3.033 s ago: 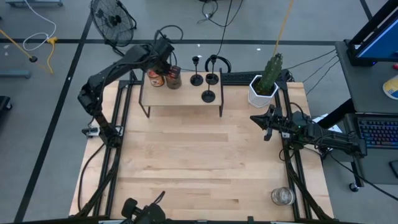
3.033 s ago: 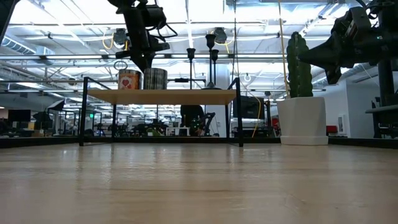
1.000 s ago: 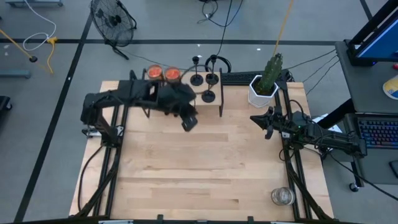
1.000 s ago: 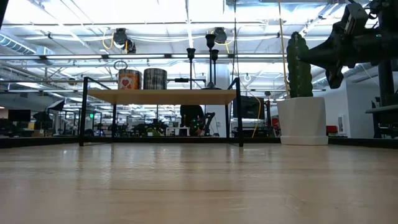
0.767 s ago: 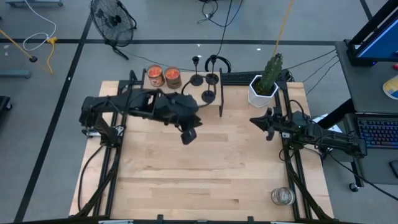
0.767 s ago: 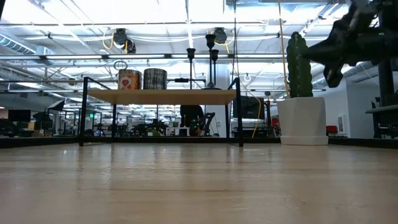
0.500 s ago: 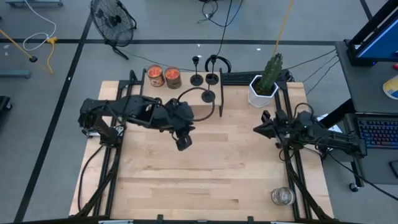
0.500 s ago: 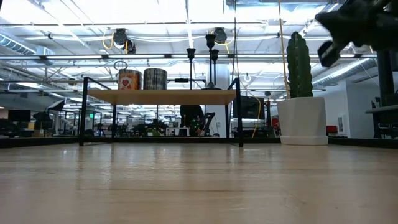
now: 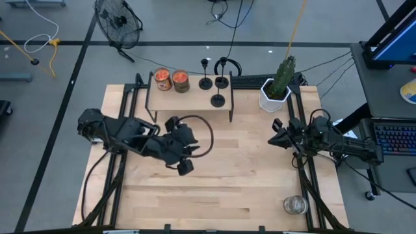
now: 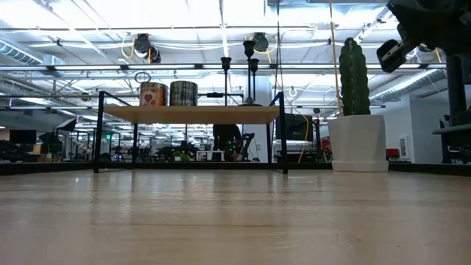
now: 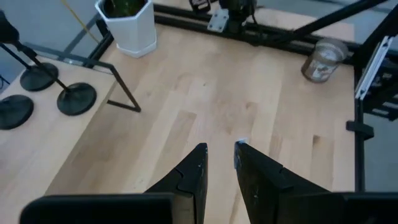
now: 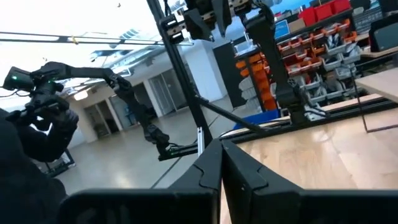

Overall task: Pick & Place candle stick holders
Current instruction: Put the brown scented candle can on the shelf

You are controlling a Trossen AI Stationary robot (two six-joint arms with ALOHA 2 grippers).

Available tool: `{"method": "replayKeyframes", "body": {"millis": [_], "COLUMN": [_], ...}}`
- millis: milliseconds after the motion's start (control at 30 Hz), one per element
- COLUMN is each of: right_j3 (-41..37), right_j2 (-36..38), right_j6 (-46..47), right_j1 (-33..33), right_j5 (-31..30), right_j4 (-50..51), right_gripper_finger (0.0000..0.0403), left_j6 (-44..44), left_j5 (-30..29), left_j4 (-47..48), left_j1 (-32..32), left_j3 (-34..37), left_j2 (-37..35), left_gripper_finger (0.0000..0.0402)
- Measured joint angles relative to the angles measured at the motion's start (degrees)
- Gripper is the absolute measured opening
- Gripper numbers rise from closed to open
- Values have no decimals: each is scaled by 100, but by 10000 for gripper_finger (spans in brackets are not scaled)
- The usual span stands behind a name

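Three black candle stick holders stand on their round bases on the right half of a wooden shelf at the table's far side. They also show in the low view and in the left wrist view. My left gripper hovers over the table's middle left, well on the near side of the shelf. Its fingers are a little apart and empty. My right gripper is shut and empty in the air at the right, near the white pot.
Two cans with orange contents stand on the shelf's left half. A white pot with a cactus stands at the far right. A clear glass jar stands at the near right corner. Bare wooden table lies between.
My left gripper has drawn back from the shelf's front toward the table's near edge and a little to the right, empty. My right gripper has shifted slightly toward the near edge and stands higher in the low view.
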State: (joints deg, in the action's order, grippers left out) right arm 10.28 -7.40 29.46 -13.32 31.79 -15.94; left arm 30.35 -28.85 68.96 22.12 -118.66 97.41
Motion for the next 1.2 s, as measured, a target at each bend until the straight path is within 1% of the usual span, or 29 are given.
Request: {"method": "replayKeyframes", "body": {"millis": [100, 167, 267, 333, 433, 467, 567, 633, 733, 767, 833, 967, 1067, 1200], "right_j3": [111, 179, 246, 269, 325, 339, 402, 461, 624, 687, 905, 1421, 1883, 2518], "right_j2": [0, 0, -5, -11, -67, -85, -167, -201, -331, -358, -484, -767, -996, -1366], "right_j6": [-65, -129, -151, -135, -17, -4, -18, -65, -165, -207, -306, -508, -653, -783], "right_j1": [0, 0, 0, 0, 0, 0, 0, 0, 0, 0, 0, 0, 0, 115], "right_j5": [0, 3, 7, 137, 290, 290, 289, 292, 295, 302, 302, 304, 303, 302], "right_j4": [-10, -11, -7, 40, 244, 309, 387, 422, 537, 654, 961, 1997, 2830, 3968], "right_gripper_finger": [0, 0, 0, 0, 0, 0, 0, 0, 0, 0, 0, 0, 0, 0], "left_j6": [-128, -408, -643, -740, -759, -775, -811, -875, -890, -897, -889, -743, -608, -408], "left_j5": [-49, 269, 943, 1283, 1382, 1415, 1522, 1665, 1818, 1835, 1811, 1685, 1485, 1112], "left_j4": [-517, -1135, -1825, -2375, -2855, -3154, -3741, -4470, -5098, -5430, -5691, -6404, -6898, -7178], "left_j1": [26, -51, -197, -330, -454, -517, -632, -732, -820, -850, -871, -821, -651, -265], "left_j3": [261, 613, 1213, 1599, 2261, 2466, 3246, 3805, 4756, 5049, 5652, 6771, 7513, 8255], "left_j2": [-20, -16, -73, -130, -341, -408, -826, -1104, -1621, -1791, -2195, -2955, -3560, -4358], "left_gripper_finger": [88, 88, 88, 88, 88, 88, 88, 88, 88, 88, 88, 88, 88, 88]}}
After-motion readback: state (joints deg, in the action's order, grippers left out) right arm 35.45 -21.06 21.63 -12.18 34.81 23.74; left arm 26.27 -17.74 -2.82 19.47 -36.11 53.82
